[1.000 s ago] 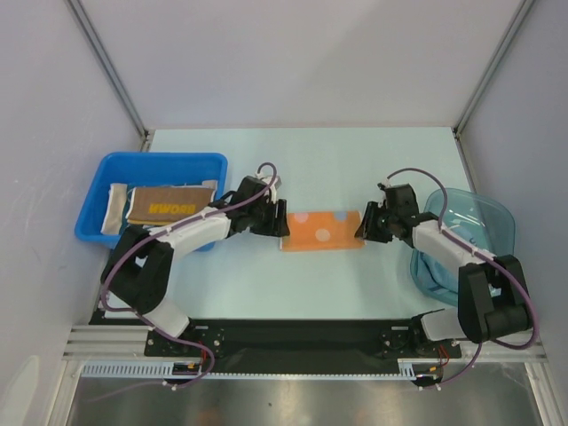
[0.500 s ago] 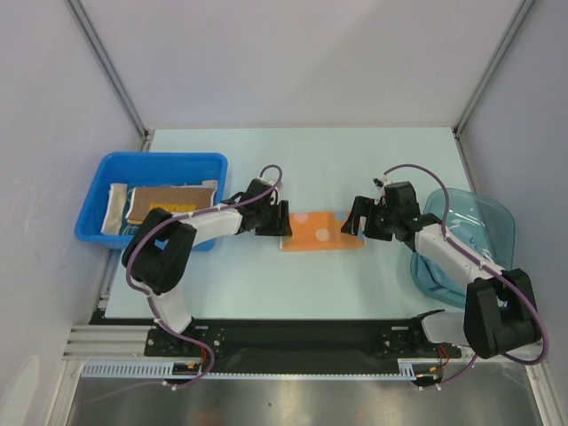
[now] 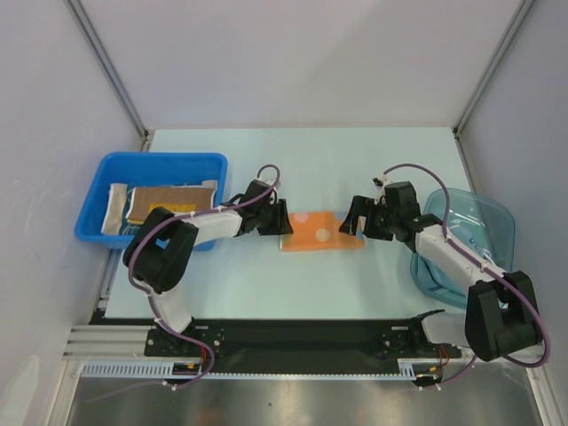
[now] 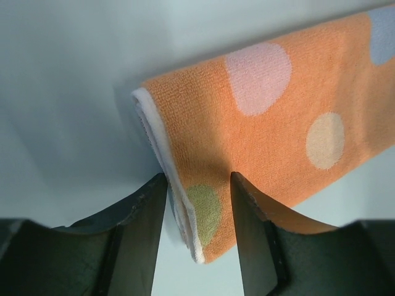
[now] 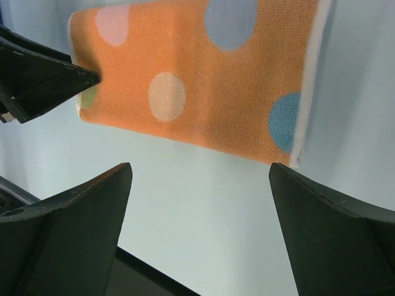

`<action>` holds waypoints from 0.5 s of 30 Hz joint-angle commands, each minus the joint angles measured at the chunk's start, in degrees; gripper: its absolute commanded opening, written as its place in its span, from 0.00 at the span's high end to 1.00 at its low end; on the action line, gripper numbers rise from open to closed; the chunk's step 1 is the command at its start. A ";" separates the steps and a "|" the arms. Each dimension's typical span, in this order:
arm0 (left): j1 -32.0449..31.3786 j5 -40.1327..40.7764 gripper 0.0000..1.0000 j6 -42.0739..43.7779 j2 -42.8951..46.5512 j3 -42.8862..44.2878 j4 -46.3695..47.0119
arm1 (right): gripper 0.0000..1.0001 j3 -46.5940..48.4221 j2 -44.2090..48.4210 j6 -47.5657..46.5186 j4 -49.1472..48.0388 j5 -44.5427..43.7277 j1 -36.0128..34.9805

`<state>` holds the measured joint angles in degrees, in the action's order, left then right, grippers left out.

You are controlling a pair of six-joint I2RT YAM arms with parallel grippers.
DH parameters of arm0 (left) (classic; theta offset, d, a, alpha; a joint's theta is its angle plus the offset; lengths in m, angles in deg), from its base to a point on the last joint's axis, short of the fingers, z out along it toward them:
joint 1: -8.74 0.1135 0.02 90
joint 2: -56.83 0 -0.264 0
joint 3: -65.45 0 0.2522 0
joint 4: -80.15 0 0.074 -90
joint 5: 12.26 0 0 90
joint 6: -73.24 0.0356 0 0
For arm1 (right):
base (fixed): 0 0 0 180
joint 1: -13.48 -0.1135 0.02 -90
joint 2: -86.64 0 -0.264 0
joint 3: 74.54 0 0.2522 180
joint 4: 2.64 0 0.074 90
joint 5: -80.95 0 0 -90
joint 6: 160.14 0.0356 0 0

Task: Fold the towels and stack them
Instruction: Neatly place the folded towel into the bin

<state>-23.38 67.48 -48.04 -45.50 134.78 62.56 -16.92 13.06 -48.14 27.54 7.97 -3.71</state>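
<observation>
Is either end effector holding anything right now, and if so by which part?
The right end effector is open, holding nothing. The left end effector straddles a corner of the orange towel; whether it grips cannot be told.

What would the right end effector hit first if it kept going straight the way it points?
Probably the orange dotted towel, lying just ahead of the open right end effector. It tilts downward, though, so it might touch the table before the towel; depth is unclear.

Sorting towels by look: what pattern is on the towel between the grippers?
Orange towel with pale pink, cream and blue dots; best in right wrist view.
</observation>
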 commanded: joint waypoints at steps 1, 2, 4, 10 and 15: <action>-0.40 0.33 0.50 -1.23 -2.88 -0.99 -4.06 | 0.00 1.50 2.48 -0.47 -0.52 0.65 -0.30; -0.40 0.50 0.53 -1.41 -2.97 -0.99 -4.34 | 0.00 1.50 2.83 -0.55 -0.43 0.74 -0.39; -0.49 0.59 0.56 -1.84 -3.32 -1.25 -4.60 | 0.00 1.41 3.35 -0.47 -0.25 0.56 -0.39; -1.37 -0.11 0.86 -1.32 -4.64 1.73 -7.05 | 0.00 1.32 5.02 0.32 -0.43 1.27 -0.65; -1.37 2.34 1.00 1.49 -3.59 7.96 -13.20 | 0.00 2.11 5.99 0.24 0.18 1.26 -0.65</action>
<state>-23.83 67.55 -49.14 -48.23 139.24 57.05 -16.92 17.06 -47.87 27.56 8.43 -4.06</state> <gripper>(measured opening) 0.022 0.995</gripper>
